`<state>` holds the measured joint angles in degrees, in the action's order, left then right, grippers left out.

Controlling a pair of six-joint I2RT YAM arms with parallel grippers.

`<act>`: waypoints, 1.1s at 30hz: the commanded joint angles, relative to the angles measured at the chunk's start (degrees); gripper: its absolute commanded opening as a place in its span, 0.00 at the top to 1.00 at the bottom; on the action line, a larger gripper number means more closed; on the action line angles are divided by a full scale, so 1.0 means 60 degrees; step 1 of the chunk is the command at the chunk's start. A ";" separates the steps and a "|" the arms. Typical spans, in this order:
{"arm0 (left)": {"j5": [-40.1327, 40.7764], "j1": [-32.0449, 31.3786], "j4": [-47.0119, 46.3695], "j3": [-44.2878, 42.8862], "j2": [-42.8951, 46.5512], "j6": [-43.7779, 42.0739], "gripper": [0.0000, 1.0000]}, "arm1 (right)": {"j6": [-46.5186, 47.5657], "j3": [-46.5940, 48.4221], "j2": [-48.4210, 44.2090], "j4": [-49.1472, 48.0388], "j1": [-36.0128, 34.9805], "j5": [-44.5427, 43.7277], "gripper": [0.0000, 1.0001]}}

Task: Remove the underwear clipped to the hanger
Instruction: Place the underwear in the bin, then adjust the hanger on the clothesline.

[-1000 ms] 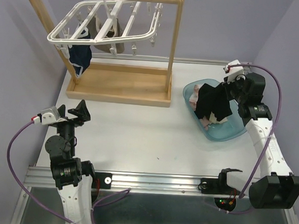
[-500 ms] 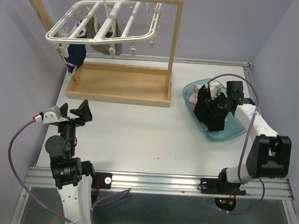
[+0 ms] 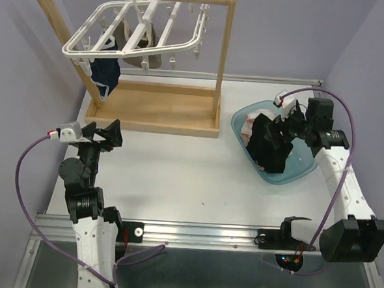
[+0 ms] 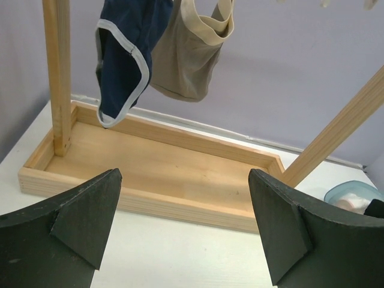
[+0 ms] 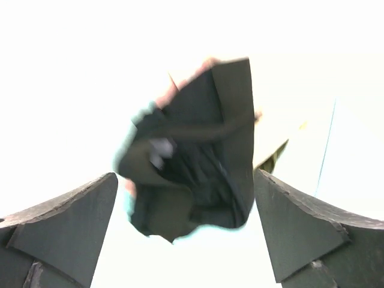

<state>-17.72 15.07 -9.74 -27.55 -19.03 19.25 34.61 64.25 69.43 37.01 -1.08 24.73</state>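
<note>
Over the blue basin (image 3: 299, 165), right gripper (image 5: 185, 177) spread wide above black underwear (image 3: 267, 146); left gripper (image 4: 185, 173) wide too.

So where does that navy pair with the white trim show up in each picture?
Top external: the navy underwear hangs at upper left, under the near left corner of the white hanger.
Left wrist: the navy underwear is at top left, between the wooden post and a tan pair.
Right wrist: not in it; only a black pair shows.
Shared landmark: the wooden stand's base, in the top and left wrist views.
</note>
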 commanded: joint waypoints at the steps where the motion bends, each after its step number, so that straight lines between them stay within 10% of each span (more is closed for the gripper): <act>1: -0.0329 -0.0036 -0.2446 0.0270 -0.1043 0.0718 0.01 | -0.0758 0.0644 -0.0686 -0.0046 0.0049 0.2508 0.00; 9: 0.0812 -0.0007 -0.4730 -0.0651 -0.3843 0.0778 0.01 | -0.0469 0.0076 -0.0864 -0.0134 0.0034 0.8210 0.00; 18: 0.2439 0.0168 -0.6957 -0.1047 -0.6217 -0.0935 0.01 | -0.0422 -0.0630 -0.0541 -0.0149 0.0005 0.7932 0.00; 33: -0.0093 0.0432 -0.8967 -0.2732 -0.9367 -0.1640 0.14 | -0.0348 -0.0688 -0.0409 -0.0163 -0.0318 0.7655 0.00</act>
<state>-14.04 17.37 -54.87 -40.21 -74.85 11.46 31.73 60.66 67.13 37.01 -2.31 69.67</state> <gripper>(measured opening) 0.874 0.999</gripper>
